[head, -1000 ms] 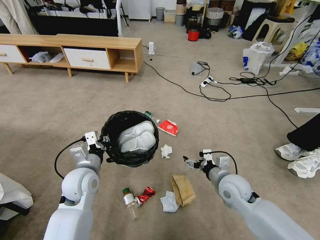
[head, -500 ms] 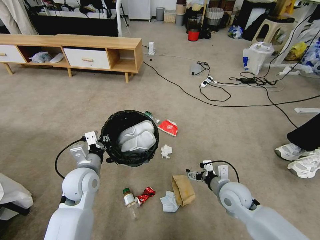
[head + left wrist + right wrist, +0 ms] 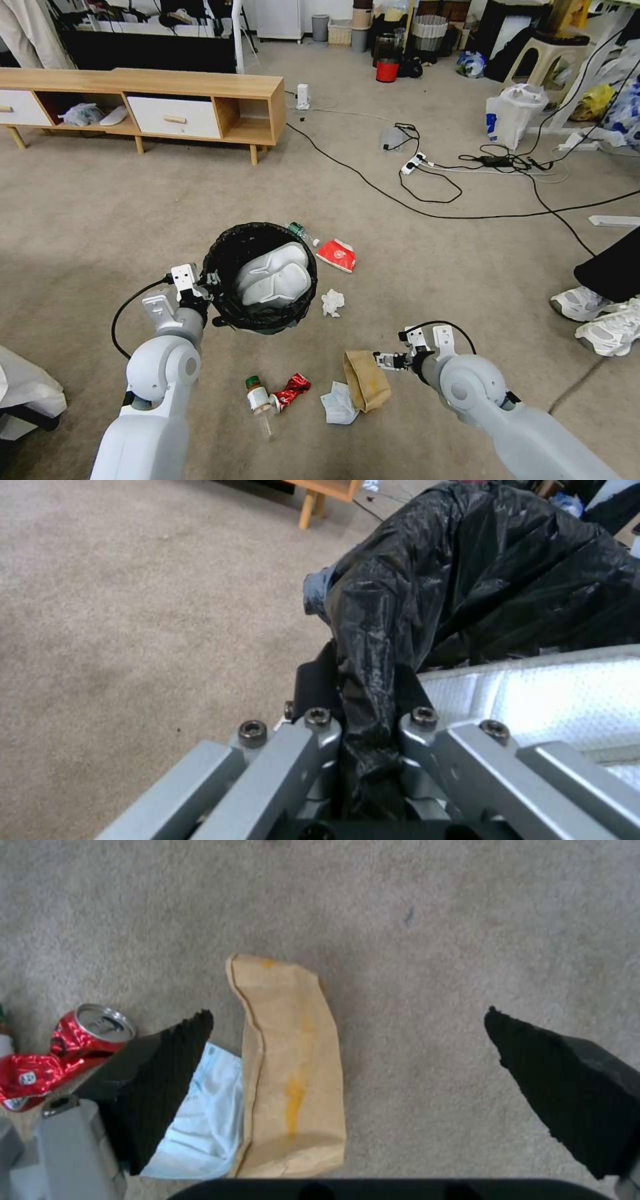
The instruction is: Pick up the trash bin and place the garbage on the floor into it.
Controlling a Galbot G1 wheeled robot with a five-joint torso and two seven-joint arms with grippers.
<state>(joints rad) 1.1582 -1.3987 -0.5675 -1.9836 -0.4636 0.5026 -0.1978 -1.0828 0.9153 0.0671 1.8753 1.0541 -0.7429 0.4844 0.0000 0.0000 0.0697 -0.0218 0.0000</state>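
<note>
Since a second ago the right arm has drawn back toward the robot and dropped lower, bringing its end effector from open carpet down beside the brown paper bag; the bin and the litter lie where they were.

At the left, the left end effector (image 3: 205, 288) is clamped on the black liner folded over the rim of the trash bin (image 3: 230, 257), which it holds at its near-left edge; the left wrist view shows the bag pinched between both fingers (image 3: 319, 690). A white foam container (image 3: 275, 275) already sits inside. Ahead of the robot, below the bin, lie a green-capped bottle (image 3: 257, 401) and a crushed red can (image 3: 291, 391), then a pale blue face mask touching the brown paper bag (image 3: 366, 380). A white tissue (image 3: 332, 302) and a flat red packet (image 3: 337, 255) lie just right of the bin.

At the right, the right end effector (image 3: 386, 361) hangs spread wide at the bag's upper right edge, gripping nothing; the right wrist view shows the bag between its fingers (image 3: 175, 1060).

The step in hand looks like collecting the paper bag. The next move probably calls for lowering onto it and closing across its width without catching the mask.
</note>
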